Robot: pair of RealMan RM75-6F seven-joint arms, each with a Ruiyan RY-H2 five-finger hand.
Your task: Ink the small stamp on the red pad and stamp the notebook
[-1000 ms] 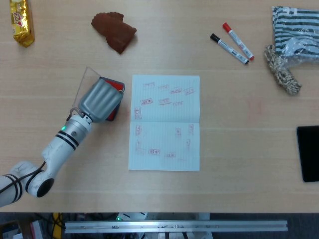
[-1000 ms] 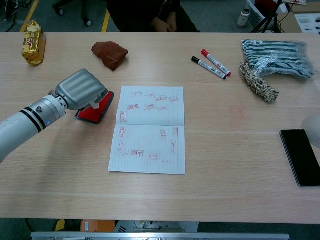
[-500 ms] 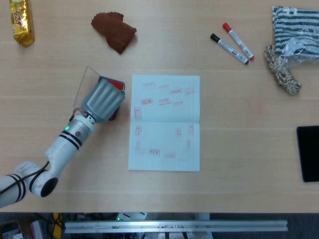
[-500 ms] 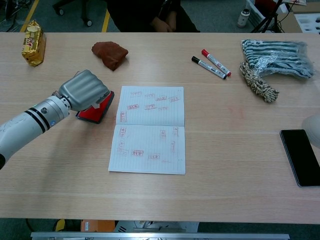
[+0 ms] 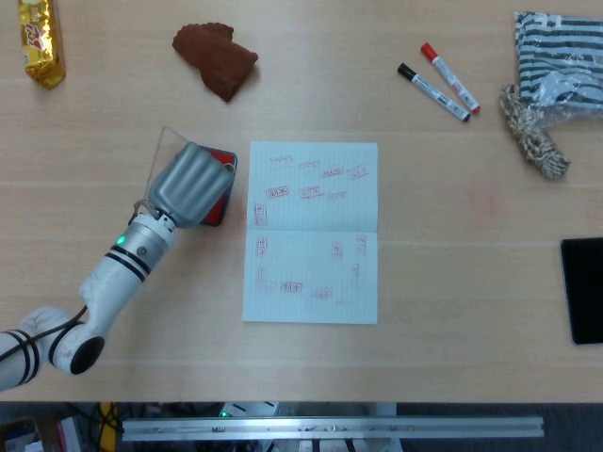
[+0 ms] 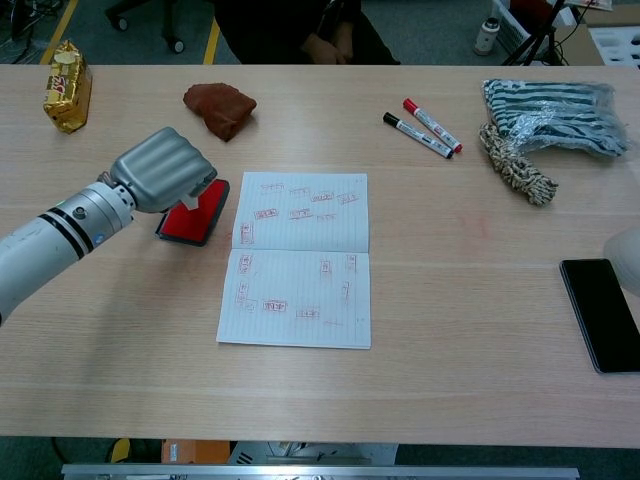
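Observation:
My left hand (image 5: pixel 193 185) (image 6: pixel 163 172) hovers with its fingers curled over the red ink pad (image 5: pixel 224 162) (image 6: pixel 190 225), just left of the notebook. A small white stamp (image 6: pixel 189 203) pokes out below the fingers, just above the pad; the head view hides it under the hand. The open notebook (image 5: pixel 313 231) (image 6: pixel 298 258) lies flat at the table's middle, with several red stamp marks on both pages. Only a pale sliver of my right hand (image 6: pixel 628 258) shows at the right edge of the chest view.
A brown lump (image 5: pixel 217 58) lies at the back left and a gold snack packet (image 5: pixel 40 40) in the far left corner. Two markers (image 5: pixel 435 87) sit back right, beside a striped bag (image 5: pixel 561 66) and a rope bundle (image 5: pixel 534 141). A black phone (image 5: pixel 584 287) lies right.
My left hand dipped toward the red pad and has now risen slightly, uncovering more of the pad in the chest view. Nothing else has moved.

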